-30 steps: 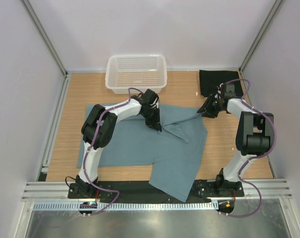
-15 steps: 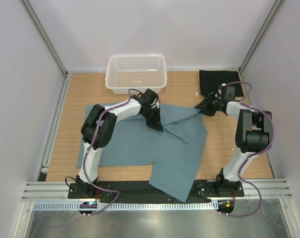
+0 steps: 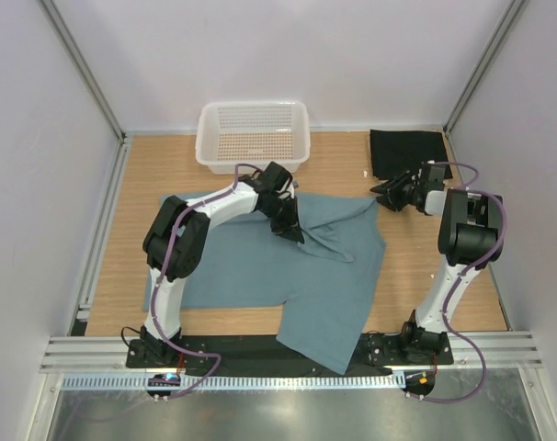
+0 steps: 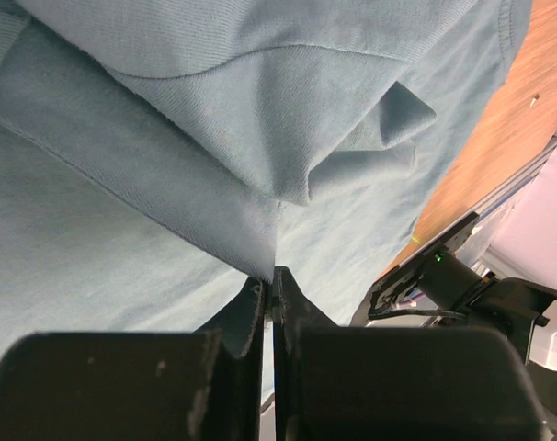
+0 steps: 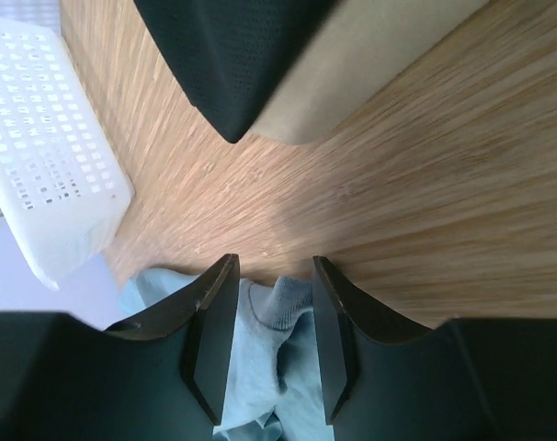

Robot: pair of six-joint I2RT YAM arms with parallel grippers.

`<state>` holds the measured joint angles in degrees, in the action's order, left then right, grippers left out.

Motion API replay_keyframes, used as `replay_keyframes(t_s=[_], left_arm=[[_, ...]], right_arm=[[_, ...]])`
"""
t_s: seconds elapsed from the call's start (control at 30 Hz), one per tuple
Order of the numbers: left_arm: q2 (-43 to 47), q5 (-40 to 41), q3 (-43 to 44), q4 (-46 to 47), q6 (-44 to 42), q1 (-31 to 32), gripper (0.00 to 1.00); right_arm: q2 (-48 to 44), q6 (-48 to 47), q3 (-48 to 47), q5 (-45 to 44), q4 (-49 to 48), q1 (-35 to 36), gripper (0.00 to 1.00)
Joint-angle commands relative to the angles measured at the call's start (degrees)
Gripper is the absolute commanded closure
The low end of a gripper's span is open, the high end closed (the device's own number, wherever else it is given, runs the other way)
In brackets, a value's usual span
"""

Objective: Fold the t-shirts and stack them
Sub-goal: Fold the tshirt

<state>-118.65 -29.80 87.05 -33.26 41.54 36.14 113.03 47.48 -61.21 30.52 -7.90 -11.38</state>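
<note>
Dusty teal-blue tee (image 3: 251, 266), blk tee (image 3: 405, 152), cream-beige tee (image 5: 380, 64), wht mesh basket (image 3: 251, 163) w/ small holes, wood-grain table (image 3: 141, 175).

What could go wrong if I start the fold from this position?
The left gripper pinches only a thin ridge of the teal t-shirt; pulling may slip it free or bunch the cloth.
The right gripper is open near the shirt's corner, holding nothing, so a one-sided pull could skew it.
A sleeve overhangs the table's near edge and could snag.
</note>
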Motion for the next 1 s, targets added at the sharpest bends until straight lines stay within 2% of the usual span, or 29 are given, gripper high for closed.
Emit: replay_keyframes(t_s=[0.0, 0.13, 0.23, 0.37, 0.67, 0.7, 0.97], left_arm=[[2.11, -2.72, 0.05, 0.12, 0.47, 0.16, 1.00], [0.53, -3.51, 0.84, 0.38, 1.00, 0.16, 1.00], [-0.18, -2.46, 1.99, -1.28, -0.31, -0.10, 1.00], [-1.23, -3.16, 3.30, -1.72, -0.49, -0.11, 1.00], [-1.94, -4.12, 5.24, -2.43, -0.49, -0.37, 1.00], [-1.85, -4.12, 5.24, -2.52, -0.58, -0.54, 1.00], [-1.23, -4.04, 5.24, -3.04, -0.76, -0.81, 1.00]], right_arm=[[-2.10, 1.04, -2.08, 2.18, -3.36, 0.04, 0.57], [-7.54, -2.56, 1.87, 0.59, 0.51, -0.31, 0.52], [-11.94, -5.02, 3.55, -0.55, 4.46, -0.31, 0.44], [-14.68, -9.60, 7.05, -0.47, 7.55, -0.31, 0.41], [-10.73, -5.83, 12.07, 9.11, -5.88, 0.39, 0.37], [-9.95, -5.04, 12.34, 9.72, -9.29, 0.74, 0.36], [-5.63, -2.13, 13.05, 12.19, -17.84, 2.58, 0.37]])
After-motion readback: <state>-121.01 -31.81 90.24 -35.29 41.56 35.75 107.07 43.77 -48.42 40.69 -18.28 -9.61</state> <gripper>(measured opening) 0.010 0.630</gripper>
